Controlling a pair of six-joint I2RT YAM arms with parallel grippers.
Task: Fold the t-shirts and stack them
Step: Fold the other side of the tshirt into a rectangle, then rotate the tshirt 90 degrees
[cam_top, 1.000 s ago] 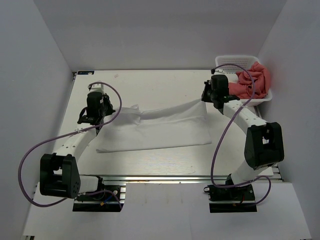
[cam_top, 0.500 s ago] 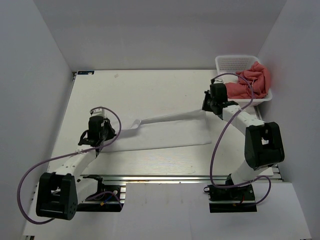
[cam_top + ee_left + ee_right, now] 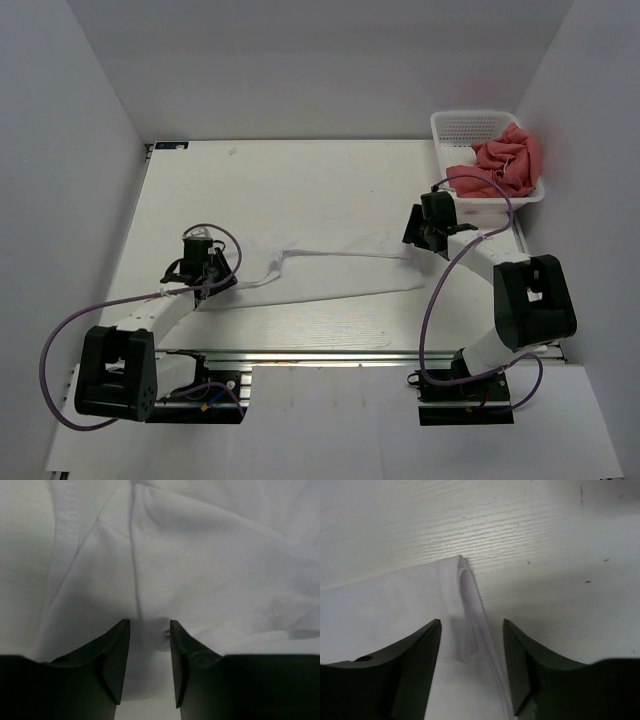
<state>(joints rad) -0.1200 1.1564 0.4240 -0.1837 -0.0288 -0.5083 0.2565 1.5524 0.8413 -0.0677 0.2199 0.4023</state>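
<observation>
A white t-shirt (image 3: 330,272) lies folded into a long band across the table's near middle. My left gripper (image 3: 220,278) sits low at its left end; in the left wrist view the jaws (image 3: 148,630) stand apart with a loose fold of white t-shirt (image 3: 200,555) between them, not pinched. At the band's right end is my right gripper (image 3: 413,238). Its jaws (image 3: 471,627) are open around the layered edge of the white t-shirt (image 3: 385,610), which rests on the table. A pink t-shirt (image 3: 507,163) lies crumpled in the basket.
The white plastic basket (image 3: 465,127) stands at the back right corner, close behind my right arm. White walls enclose the table on three sides. The table's metal front rail (image 3: 320,355) runs just in front of the shirt.
Both arms carried the shirt's raised far edge toward the near side and lowered it onto the rest of the shirt. Both grippers then went from shut on the cloth to open.
</observation>
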